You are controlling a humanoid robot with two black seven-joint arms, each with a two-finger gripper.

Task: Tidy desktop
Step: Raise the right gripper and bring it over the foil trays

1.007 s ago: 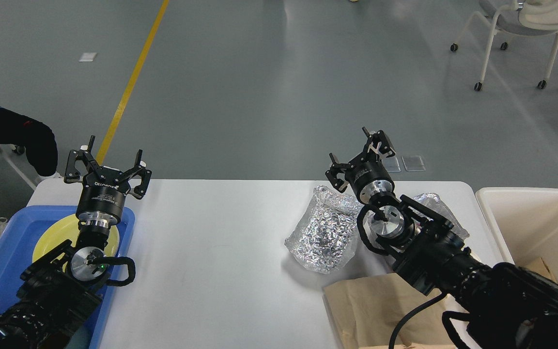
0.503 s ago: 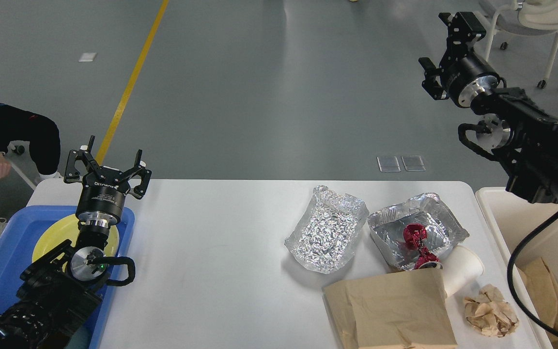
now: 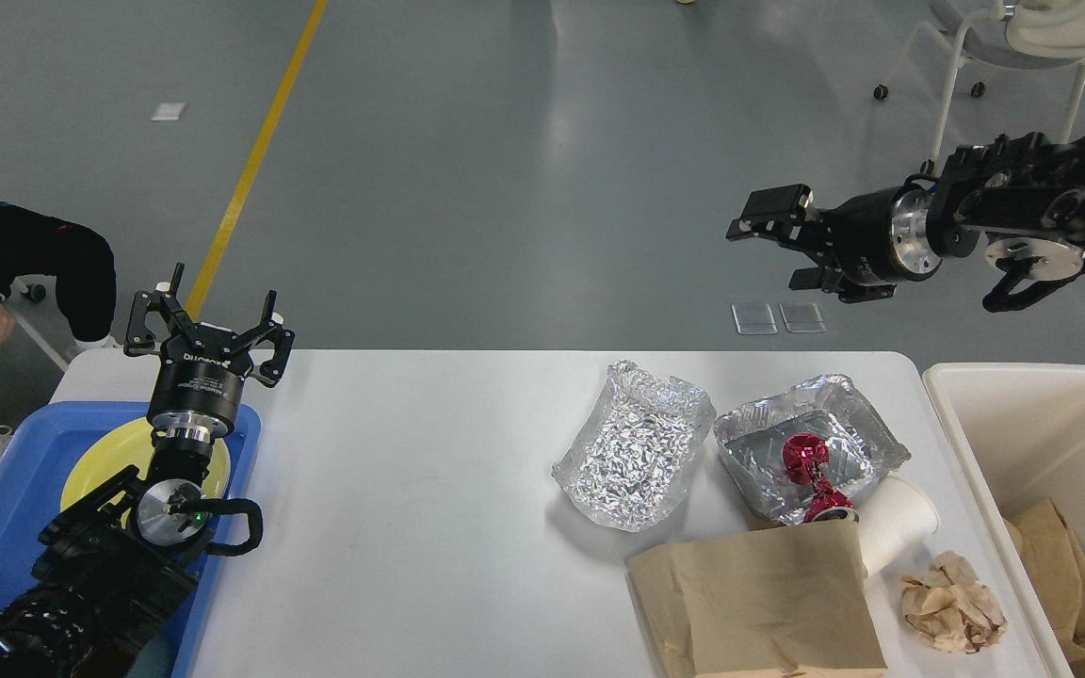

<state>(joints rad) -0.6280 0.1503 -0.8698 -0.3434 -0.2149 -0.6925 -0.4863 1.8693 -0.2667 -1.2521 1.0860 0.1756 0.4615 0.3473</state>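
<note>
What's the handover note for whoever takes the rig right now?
Left claw: open, empty, above the yellow plate in the blue tray.
Right claw: open, empty, raised beyond the far edge of the desktop, pointing left.
On the desktop, right side: two foil trays, the right one holding a crushed red can; paper cup on its side; brown bag; crumpled paper.
Done: a brown bag lies in the bin.
Left: all the litter above remains to be cleared.
</note>
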